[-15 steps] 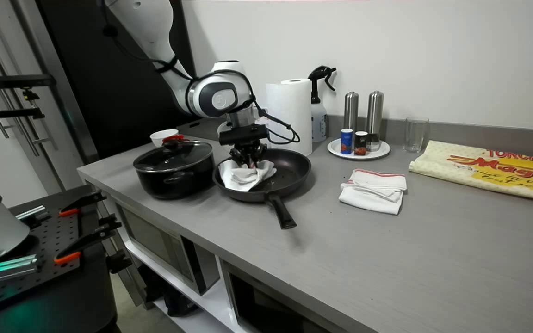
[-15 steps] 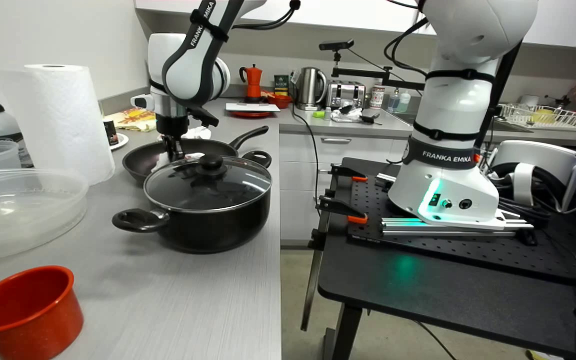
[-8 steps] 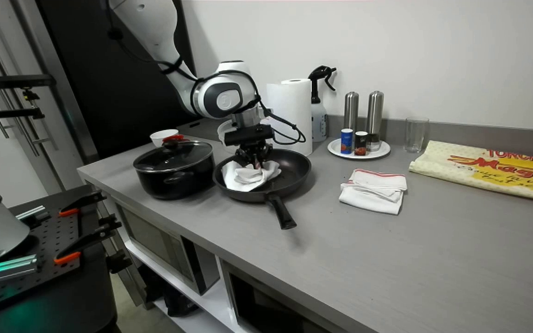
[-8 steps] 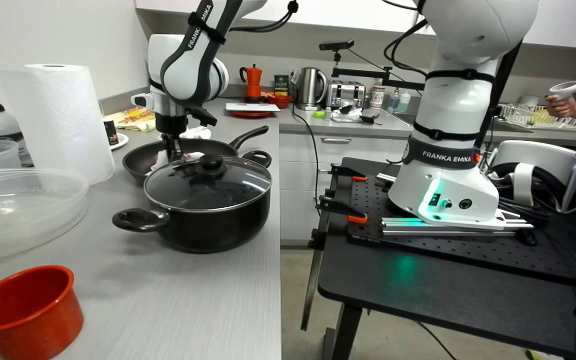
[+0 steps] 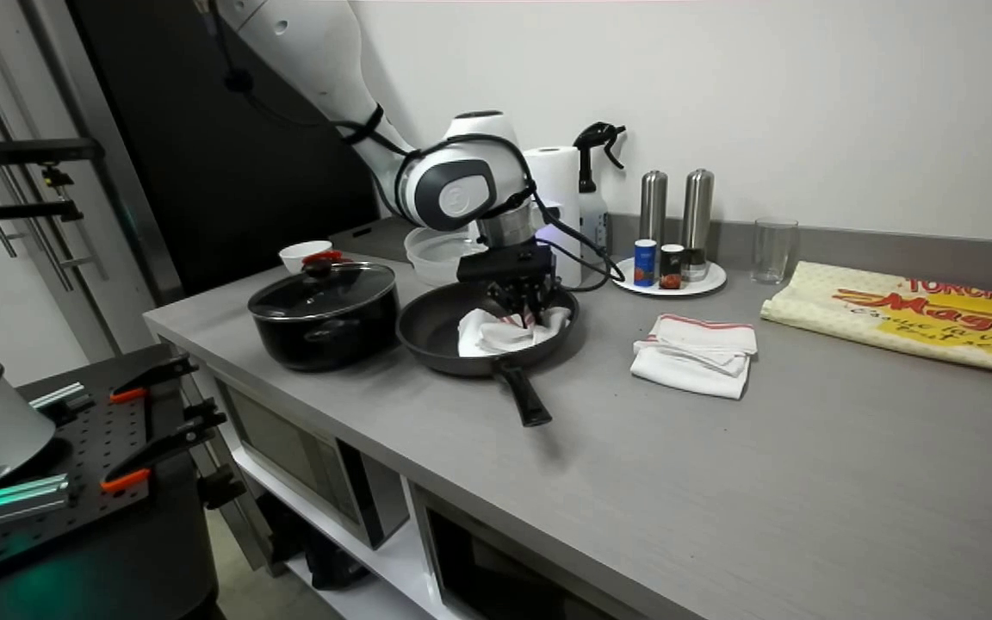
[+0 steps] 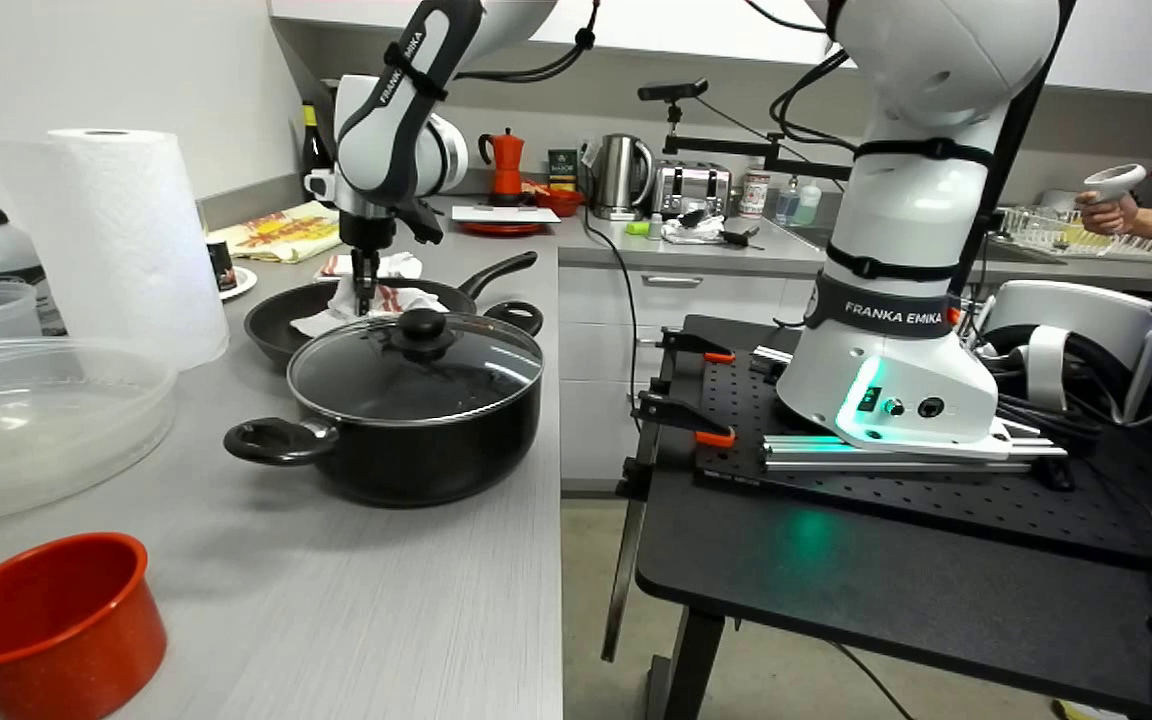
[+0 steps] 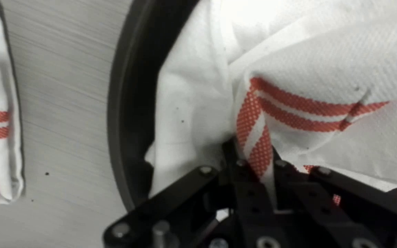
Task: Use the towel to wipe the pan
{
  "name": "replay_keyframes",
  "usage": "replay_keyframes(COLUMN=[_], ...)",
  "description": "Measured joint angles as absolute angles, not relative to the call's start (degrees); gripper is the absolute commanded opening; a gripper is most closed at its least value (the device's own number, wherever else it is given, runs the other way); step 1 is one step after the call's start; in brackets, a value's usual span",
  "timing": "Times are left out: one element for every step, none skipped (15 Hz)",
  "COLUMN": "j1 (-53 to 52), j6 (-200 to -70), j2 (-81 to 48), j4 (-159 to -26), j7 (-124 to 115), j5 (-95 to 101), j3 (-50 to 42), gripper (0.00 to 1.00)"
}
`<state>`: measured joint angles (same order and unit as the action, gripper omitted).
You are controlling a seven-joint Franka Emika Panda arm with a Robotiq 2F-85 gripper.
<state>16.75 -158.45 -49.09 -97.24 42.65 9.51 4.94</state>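
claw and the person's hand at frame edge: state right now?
Claw: closed, holding the striped towel.
Person's hand: closed around a white handheld device.

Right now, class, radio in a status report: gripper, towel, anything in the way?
Gripper shut on red-striped white towel. Towel bunched inside black frying pan. Glass-lidded black pot close beside, possibly tight for wide strokes.

The arm point(image 5: 337, 77) slants down; its end effector point(image 6: 364, 302) points downward, 2 fingers point(image 7: 241, 186) nearly together.

White wall point(image 5: 875, 112), gray counter point(image 5: 789, 491), white overhead cabinets point(image 6: 1116, 50)
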Motion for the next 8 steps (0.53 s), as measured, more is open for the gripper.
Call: replay_keyframes(j1=[17.2, 17.3, 17.3, 17.1, 16.7, 16.2, 15.5, 14.4], j6=[-158.5, -158.4, -158.4, -158.4, -158.4, -158.4, -158.4, -158.5], j2=[-49.6, -49.9, -50.1, -50.2, -50.3, -50.4, -50.6, -50.6], j4=[-96.5, -96.0, -95.7, -95.5, -95.3, -95.1, -95.0, -94.8], j7=[42.6, 42.6, 42.6, 42.6, 42.6, 42.6, 42.6, 42.6], j5=[9.0, 8.8, 8.8, 8.9, 9.0, 9.3, 9.8, 10.6], j3=[5.0, 5.0, 5.0, 5.0, 4.9, 4.8, 4.7, 4.5], gripper=[0.02, 0.02, 0.02, 0.02, 0.02, 0.02, 0.02, 0.02])
